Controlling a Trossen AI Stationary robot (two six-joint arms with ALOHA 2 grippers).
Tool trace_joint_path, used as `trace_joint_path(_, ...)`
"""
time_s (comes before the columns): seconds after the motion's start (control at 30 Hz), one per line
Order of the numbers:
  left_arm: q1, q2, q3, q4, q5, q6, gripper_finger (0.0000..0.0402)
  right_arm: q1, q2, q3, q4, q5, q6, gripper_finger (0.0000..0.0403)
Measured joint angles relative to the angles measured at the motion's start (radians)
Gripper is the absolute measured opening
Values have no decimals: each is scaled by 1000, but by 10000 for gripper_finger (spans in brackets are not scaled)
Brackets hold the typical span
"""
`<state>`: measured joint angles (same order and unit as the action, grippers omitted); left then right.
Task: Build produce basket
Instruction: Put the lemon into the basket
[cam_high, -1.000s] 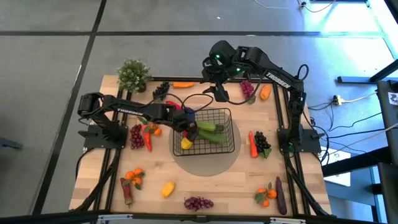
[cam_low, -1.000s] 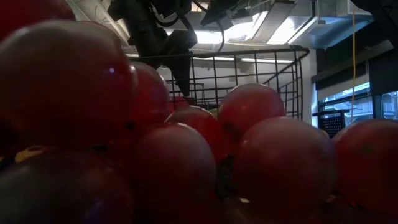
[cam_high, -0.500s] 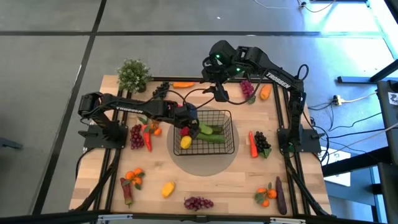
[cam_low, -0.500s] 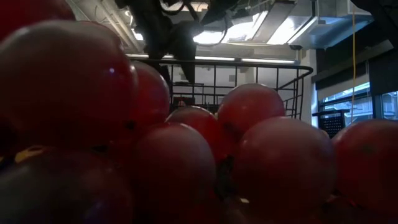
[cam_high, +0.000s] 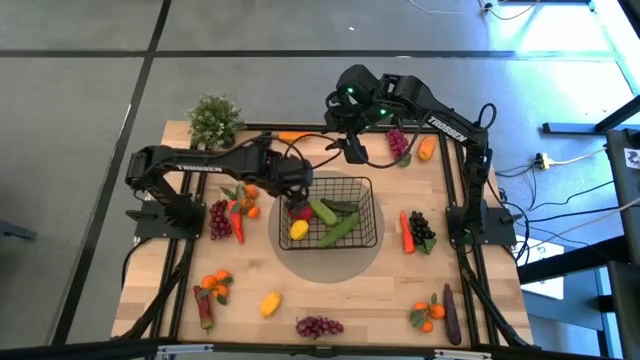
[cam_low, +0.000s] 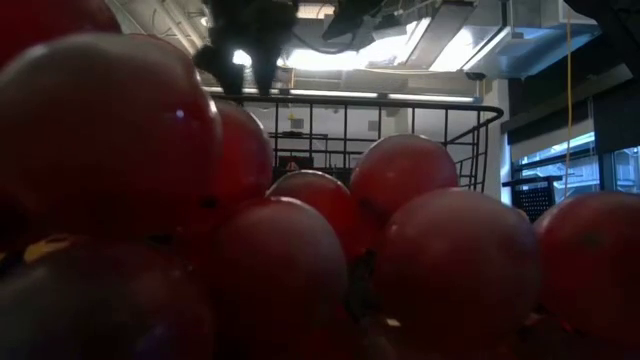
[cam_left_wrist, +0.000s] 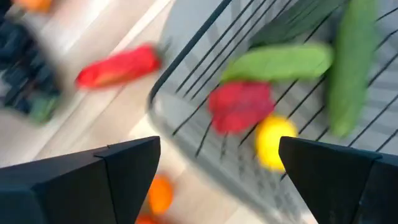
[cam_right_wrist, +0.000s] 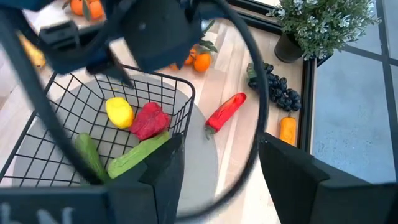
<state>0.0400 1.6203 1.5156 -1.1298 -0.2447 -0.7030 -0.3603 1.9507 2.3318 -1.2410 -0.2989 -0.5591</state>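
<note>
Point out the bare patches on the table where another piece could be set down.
Bare wood lies between the basket and the purple grapes at the near edge, and between the yellow lemon and the orange cluster. The strip left of the basket, around the red pepper, is crowded.

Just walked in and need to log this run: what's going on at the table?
Two dark arms are filling a black wire-grid basket with toy produce. It holds two green cucumbers, a yellow lemon and a red pepper piece. The left gripper hangs open and empty over the basket's left edge. The right gripper waits at the far side, open and empty. Grapes, oranges, carrots and peppers lie scattered on the wooden table.
</note>
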Motion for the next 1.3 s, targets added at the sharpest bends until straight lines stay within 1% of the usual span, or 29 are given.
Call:
trace_joint_path(0.1, -29, 0, 31, -128, 1, -53, 316, 0, 0, 0, 3, 0, 0, 194)
trace_joint_path(0.2, -73, -12, 38, -195, 3, -110, 316, 0, 0, 0, 3, 0, 0, 194)
trace_joint_path(0.33, -127, -19, 39, -204, 3, -179, 316, 0, 0, 0, 6, -18, 40, 194)
trace_joint_path(0.4, -154, -30, 38, -211, 2, -210, 316, 0, 0, 0, 29, -43, 83, 194)
trace_joint_path(0.5, -184, -34, 40, -216, -8, -263, 316, 0, 0, 0, 7, -75, 158, 194)
trace_joint_path(0.57, -202, -31, 38, -226, -20, -298, 316, 0, 0, 0, -46, -79, 185, 194)
trace_joint_path(0.67, -222, -33, 38, -237, -27, -341, 316, 5, 0, 0, -175, -79, 188, 194)
trace_joint_path(0.77, -236, -33, 38, -258, -27, -374, 316, 18, 0, 0, -303, -79, 160, 194)
trace_joint_path(0.8, -240, -33, 38, -258, -27, -384, 316, 24, 0, 0, -326, -80, 158, 194)
trace_joint_path(0.93, -250, -32, 38, -259, -27, -394, 316, 35, -27, -1, -329, -104, 192, 194)
trace_joint_path(1.0, -255, -32, 38, -262, -27, -408, 316, 37, -56, -1, -329, -90, 220, 194)
trace_joint_path(1.1, -265, -32, 38, -278, -28, -422, 316, 37, -101, -1, -330, -36, 274, 194)
trace_joint_path(1.2, -280, -32, 38, -278, -47, -440, 316, 38, -155, -1, -330, 22, 355, 194)
trace_joint_path(1.3, -294, -40, 38, -281, -76, -453, 316, 42, -202, 0, -330, 82, 471, 194)
